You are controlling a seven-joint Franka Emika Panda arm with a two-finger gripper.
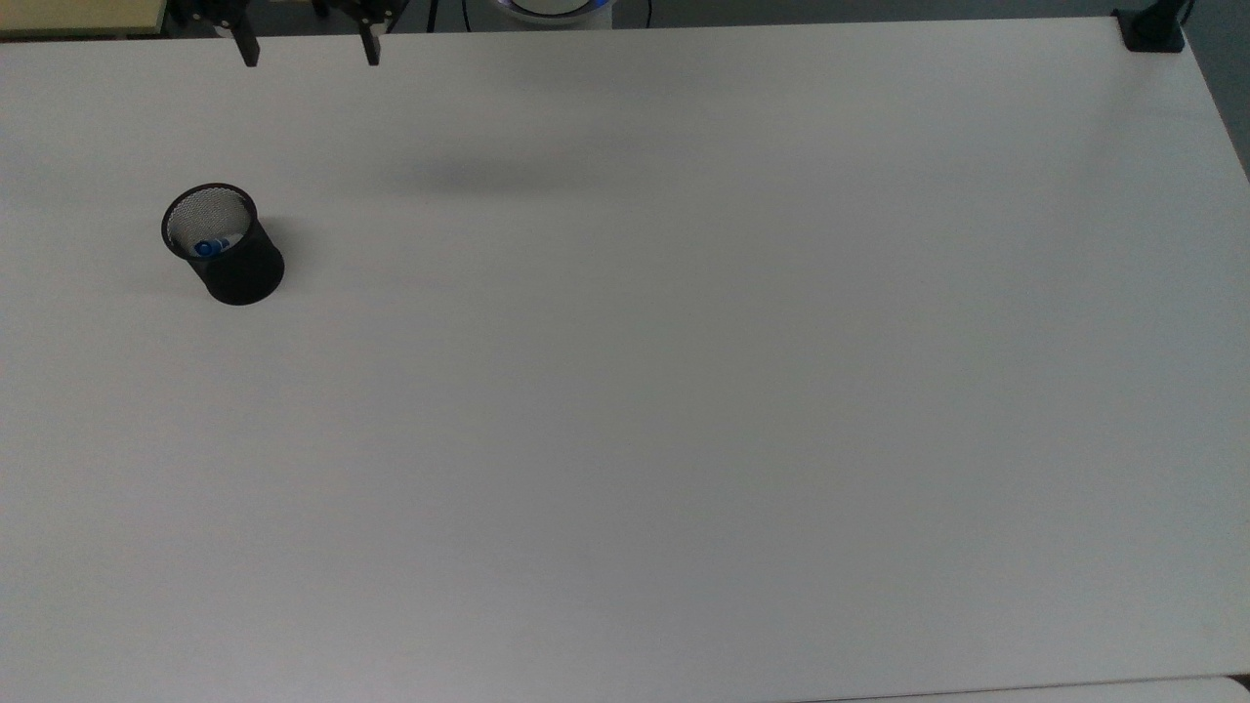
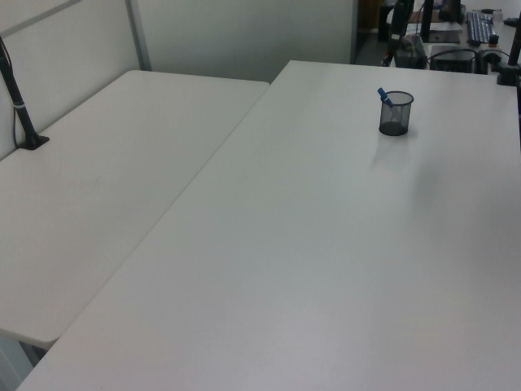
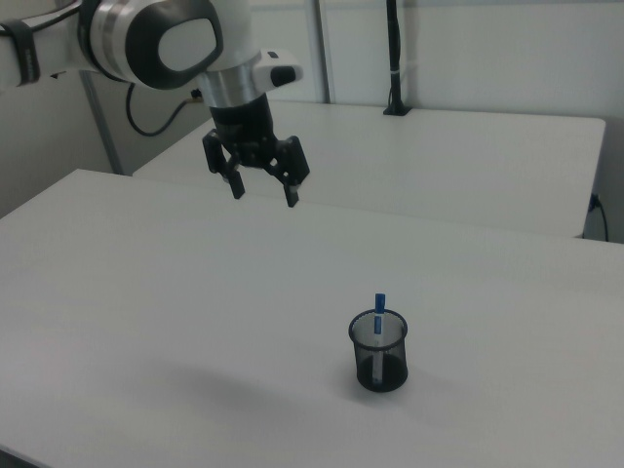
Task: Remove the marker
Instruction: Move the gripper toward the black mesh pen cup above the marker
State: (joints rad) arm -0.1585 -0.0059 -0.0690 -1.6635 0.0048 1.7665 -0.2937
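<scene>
Marker (image 3: 379, 304) standing in the black mesh cup (image 3: 378, 352), lower middle of the right view.
Its blue cap pokes above the rim. At upper left, the arm holds the gripper (image 3: 263, 192) pointing down, fingers spread wide, empty, well apart from the cup above the white table (image 3: 146, 292).

We see a black mesh cup (image 1: 224, 244) whose fine weave looks pale grey inside in the top view. The marker (image 3: 379, 310) in it shows a blue cap and a white barrel. The table (image 1: 684, 391) is plain white, unpatterned, with a soft grey shadow. The gripper (image 3: 263, 192) is black, with dark fingers (image 1: 250, 49); the arm (image 3: 156, 39) above it is white with grey bands. Beside it stands another white table (image 2: 89, 179).
</scene>
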